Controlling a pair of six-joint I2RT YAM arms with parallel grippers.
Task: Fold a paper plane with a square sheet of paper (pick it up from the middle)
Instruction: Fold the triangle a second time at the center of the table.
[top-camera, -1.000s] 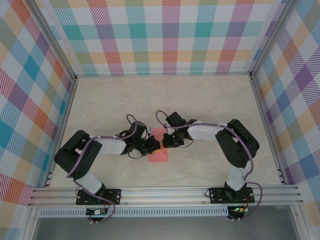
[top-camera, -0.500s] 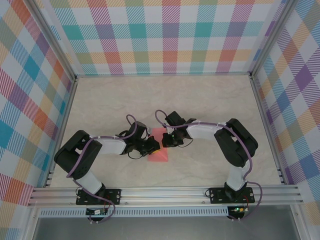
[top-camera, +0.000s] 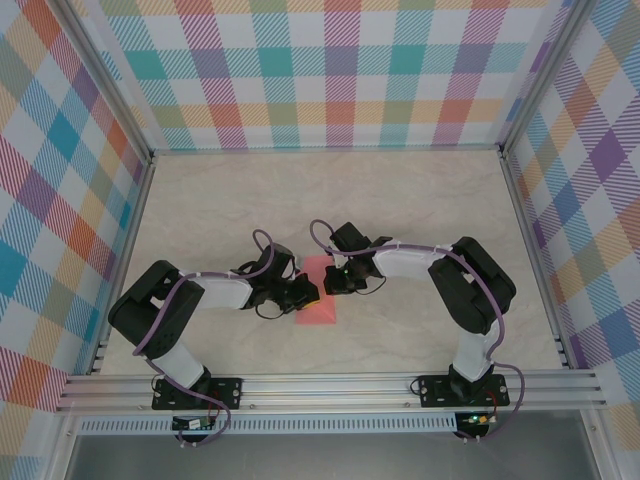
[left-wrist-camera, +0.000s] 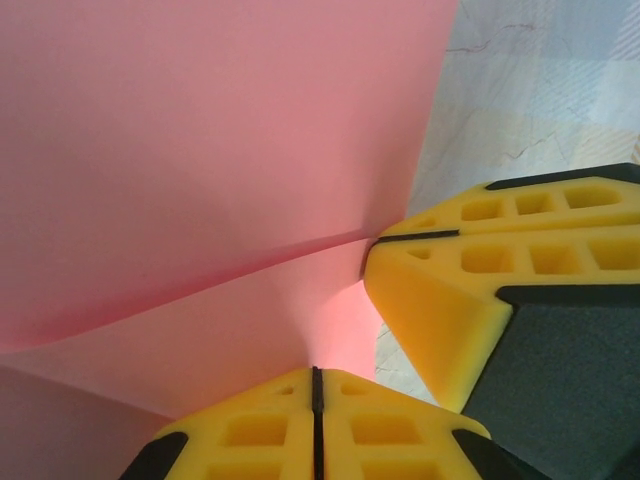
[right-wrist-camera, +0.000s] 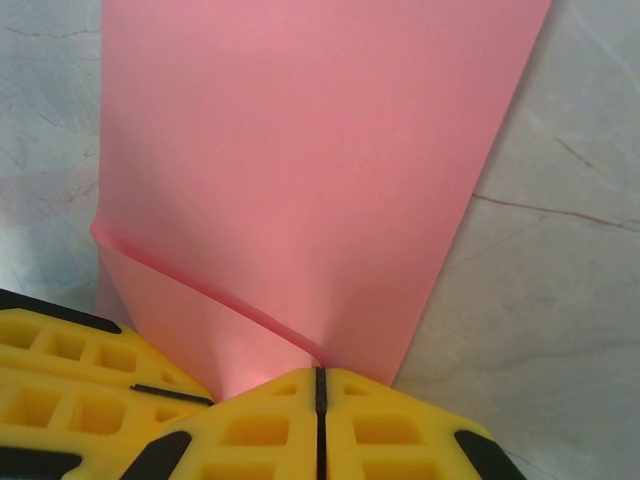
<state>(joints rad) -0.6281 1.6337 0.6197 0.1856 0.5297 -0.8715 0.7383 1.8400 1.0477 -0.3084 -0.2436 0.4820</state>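
The square sheet of paper (top-camera: 319, 310) is salmon pink and lies at the table's middle between my two arms. In the left wrist view the sheet (left-wrist-camera: 200, 130) carries one crease that runs into the fingertips. My left gripper (left-wrist-camera: 317, 372) is shut, its tips pinching the sheet's edge. My right gripper (right-wrist-camera: 320, 372) is shut too, and the crease in the sheet (right-wrist-camera: 300, 150) ends at its seam. Both grippers meet tip to tip: the left gripper (top-camera: 309, 293) comes from the left, the right gripper (top-camera: 333, 282) from the right. The paper plane is out of view.
The pale marble table top (top-camera: 400, 200) spreads wide behind and beside the arms. Plaid walls (top-camera: 340, 70) close the back and both sides. An aluminium rail (top-camera: 330, 385) with the arm bases runs along the near edge.
The right arm's wrist has edged slightly left toward the paper. The left arm and the sheet stay as they were, and both grippers stay shut.
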